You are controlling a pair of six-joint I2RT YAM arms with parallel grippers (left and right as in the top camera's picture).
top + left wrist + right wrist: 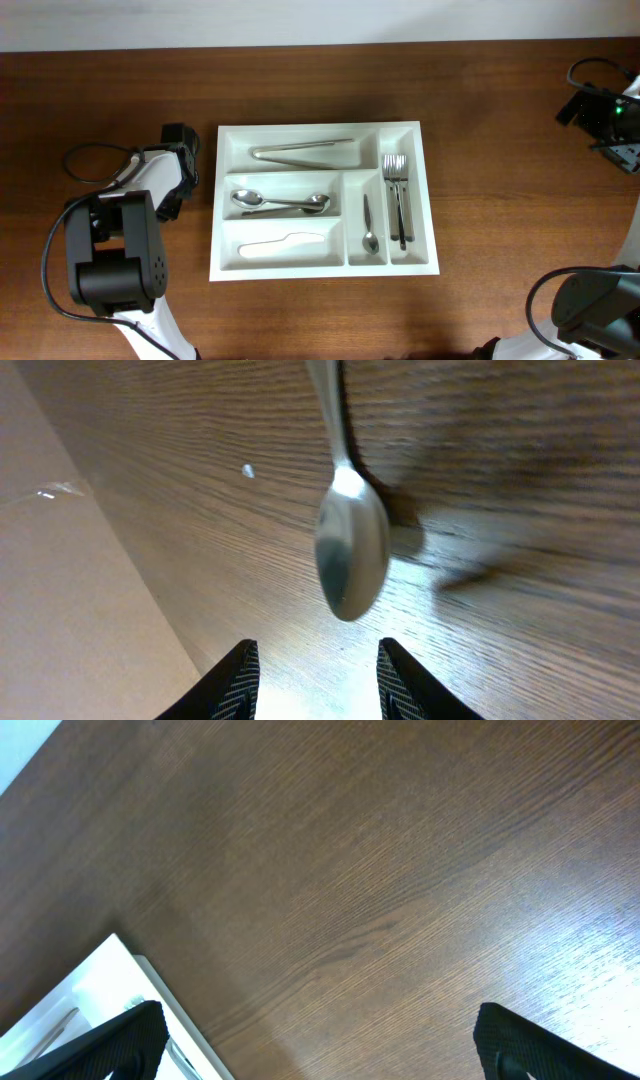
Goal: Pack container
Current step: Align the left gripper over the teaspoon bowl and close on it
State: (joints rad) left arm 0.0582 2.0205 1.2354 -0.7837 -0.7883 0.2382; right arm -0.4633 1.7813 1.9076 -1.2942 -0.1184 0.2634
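Note:
The container (322,133) is a large white cutlery tray in the middle of the table. It holds metal tongs (300,151) in the top slot, two spoons (280,203) in the middle slot and a white knife (282,245) in the bottom slot. A small spoon (368,225) and forks (397,195) lie in the two narrow slots. My left gripper (315,650) is open, low over the table left of the tray (180,140). A metal spoon (350,555) lies on the wood just beyond its fingertips. My right gripper (320,1020) is open wide and empty at the far right (597,106).
The spoon by my left gripper is hidden under the arm in the overhead view. A corner of the tray (90,990) shows at the lower left of the right wrist view. The arm bases stand at the front left (110,260) and front right (590,305).

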